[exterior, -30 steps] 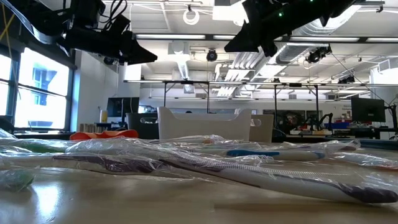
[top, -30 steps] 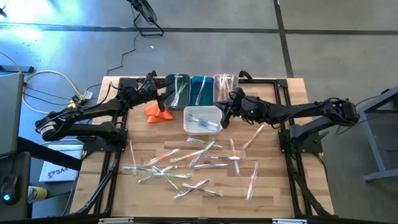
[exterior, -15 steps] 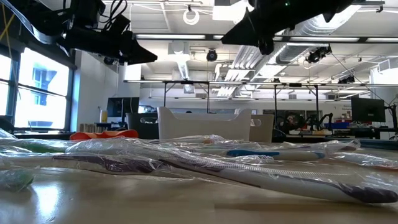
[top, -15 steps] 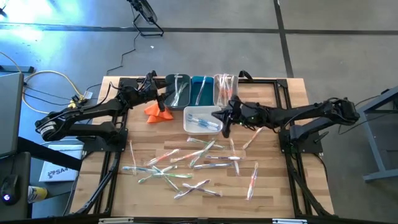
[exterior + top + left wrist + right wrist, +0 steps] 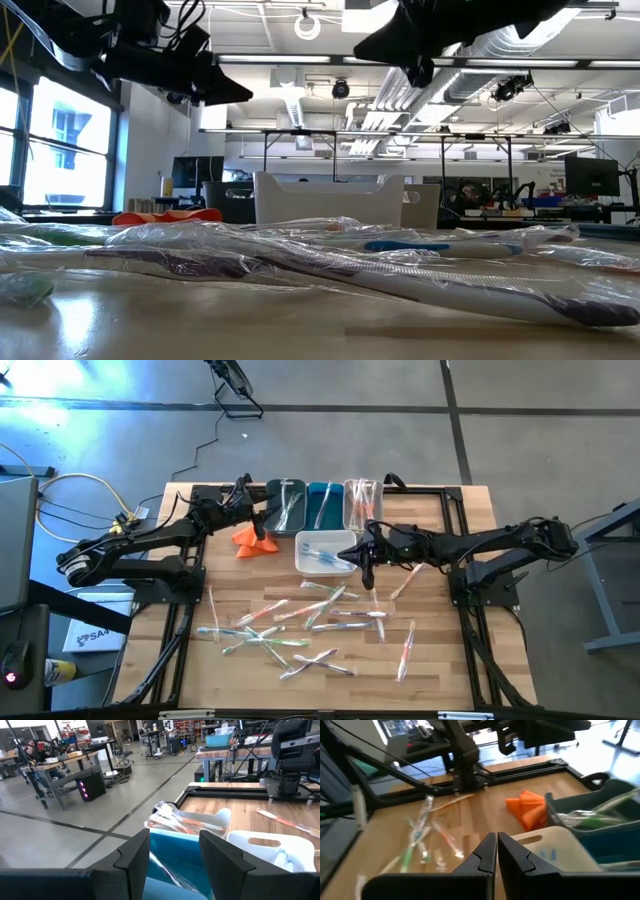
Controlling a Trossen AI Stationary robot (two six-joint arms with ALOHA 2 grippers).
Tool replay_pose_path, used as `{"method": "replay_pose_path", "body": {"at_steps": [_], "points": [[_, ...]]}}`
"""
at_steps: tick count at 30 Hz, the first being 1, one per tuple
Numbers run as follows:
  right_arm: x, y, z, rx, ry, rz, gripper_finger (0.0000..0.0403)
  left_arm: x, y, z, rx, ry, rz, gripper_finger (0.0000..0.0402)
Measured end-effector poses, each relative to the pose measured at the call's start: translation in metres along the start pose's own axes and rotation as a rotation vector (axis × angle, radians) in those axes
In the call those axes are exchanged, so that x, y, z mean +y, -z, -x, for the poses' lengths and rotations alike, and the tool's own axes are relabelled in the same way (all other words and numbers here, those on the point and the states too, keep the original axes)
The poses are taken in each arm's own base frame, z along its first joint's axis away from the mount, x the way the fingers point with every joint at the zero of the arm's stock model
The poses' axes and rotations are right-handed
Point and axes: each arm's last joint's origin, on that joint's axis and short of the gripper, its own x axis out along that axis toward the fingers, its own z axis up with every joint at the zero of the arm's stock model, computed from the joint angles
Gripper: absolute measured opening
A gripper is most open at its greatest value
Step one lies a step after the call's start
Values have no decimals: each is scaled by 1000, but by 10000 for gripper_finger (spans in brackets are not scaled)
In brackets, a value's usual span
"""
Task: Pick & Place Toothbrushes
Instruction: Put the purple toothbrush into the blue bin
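Several wrapped toothbrushes (image 5: 300, 622) lie scattered flat on the wooden table; in the low view they fill the foreground (image 5: 330, 255). More toothbrushes lie in the four bins: a dark bin (image 5: 287, 507), a blue bin (image 5: 324, 506), a clear bin (image 5: 361, 500) and a white bin (image 5: 325, 552). My left gripper (image 5: 262, 523) hangs open and level above the dark bin's near end, with nothing between its fingers (image 5: 172, 855). My right gripper (image 5: 367, 570) is shut and empty, pointing left over the white bin's right part.
An orange folded cloth (image 5: 250, 540) sits left of the white bin, below my left gripper. Black frame rails (image 5: 465, 600) run along the table's sides. The near right corner of the table (image 5: 460, 670) holds only one or two toothbrushes.
My right gripper, still shut, has swung a little toward the table's near edge, ending pointing left over the white bin's right part. The toothbrushes and bins have not moved.
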Motion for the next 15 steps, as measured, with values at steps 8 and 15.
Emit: {"method": "replay_pose_path", "body": {"at_steps": [8, 15], "points": [[10, -5, 0, -33, 8, -13, 3, 0, 0, 0, 3, 0, 1, 167], [28, -32, 5, 43, 84, 58, 3, 0, 0, 0, 3, 0, 1, 167]]}}
